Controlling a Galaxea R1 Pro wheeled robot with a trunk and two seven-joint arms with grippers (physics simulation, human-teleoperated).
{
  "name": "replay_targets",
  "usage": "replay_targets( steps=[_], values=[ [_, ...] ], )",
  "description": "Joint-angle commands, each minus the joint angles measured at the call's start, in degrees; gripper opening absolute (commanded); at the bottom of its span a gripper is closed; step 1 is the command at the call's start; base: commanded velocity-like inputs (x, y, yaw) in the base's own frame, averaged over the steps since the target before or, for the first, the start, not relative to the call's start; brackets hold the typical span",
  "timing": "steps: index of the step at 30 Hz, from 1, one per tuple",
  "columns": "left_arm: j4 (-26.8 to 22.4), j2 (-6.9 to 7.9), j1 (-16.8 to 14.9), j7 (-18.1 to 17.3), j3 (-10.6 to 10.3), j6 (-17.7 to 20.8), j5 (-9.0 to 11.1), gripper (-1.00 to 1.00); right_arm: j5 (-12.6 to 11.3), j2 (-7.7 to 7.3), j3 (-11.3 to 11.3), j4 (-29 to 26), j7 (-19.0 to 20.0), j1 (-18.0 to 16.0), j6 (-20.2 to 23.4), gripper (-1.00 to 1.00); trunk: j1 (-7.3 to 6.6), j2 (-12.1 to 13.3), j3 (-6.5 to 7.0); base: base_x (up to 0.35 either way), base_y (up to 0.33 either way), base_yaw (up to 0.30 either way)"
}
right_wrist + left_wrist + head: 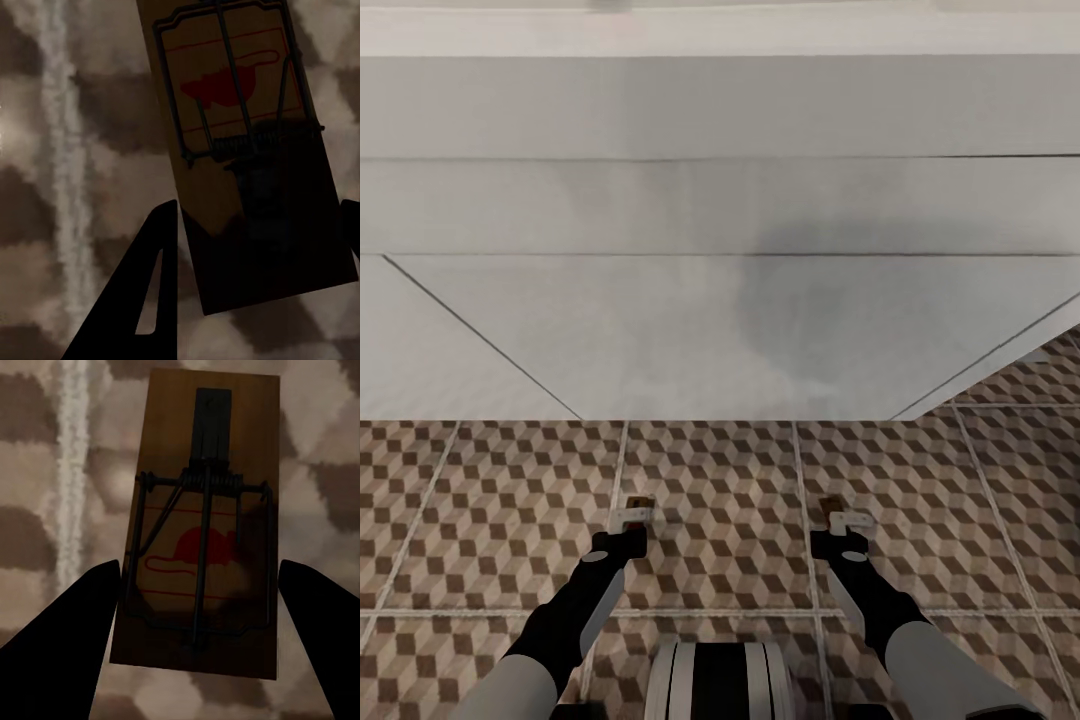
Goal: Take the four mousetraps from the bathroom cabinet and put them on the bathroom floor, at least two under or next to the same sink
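My left gripper [632,517] hangs low over the bathroom floor [720,600], shut on a mousetrap [640,501] that sticks out past its tips. In the left wrist view that mousetrap [202,532] is a brown wooden slab with a wire spring and a red mouse print, and a dark finger [75,652] touches each long edge. My right gripper [847,520] holds a second mousetrap [831,506] the same way, just above the tiles. The right wrist view shows this mousetrap [247,150] tilted between the fingers [142,300]. The cabinet is out of view.
A large white fixture [720,300] with flat panels and slanted sides rises straight ahead and meets the cube-patterned tiles just beyond both grippers. More patterned floor runs past its right corner [1040,380]. My own base [720,680] sits at the lower edge.
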Motion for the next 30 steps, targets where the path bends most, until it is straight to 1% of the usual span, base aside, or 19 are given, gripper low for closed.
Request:
replay_targets(
  steps=[1,17,30],
  values=[
    [-0.1,0.06,0.0,0.5,-0.2,0.2,0.6,-1.0,-0.7,-0.03,0.5,-0.1,-0.4,0.0,0.2,-1.0,-0.01,0.0,-0.03,0.0,0.0,0.0],
    [-0.1,0.19,0.0,0.5,-0.2,0.0,0.7,-1.0,-0.7,0.04,0.6,-0.2,-0.4,0.0,0.2,-1.0,-0.01,0.0,-0.03,0.008,0.0,0.0],
    [-0.1,0.22,0.0,0.4,-0.2,-0.1,0.8,-1.0,-0.7,0.21,0.6,-0.2,-0.4,0.0,0.2,-1.0,-0.01,0.0,-0.03,0.174,0.0,0.0]
  ],
)
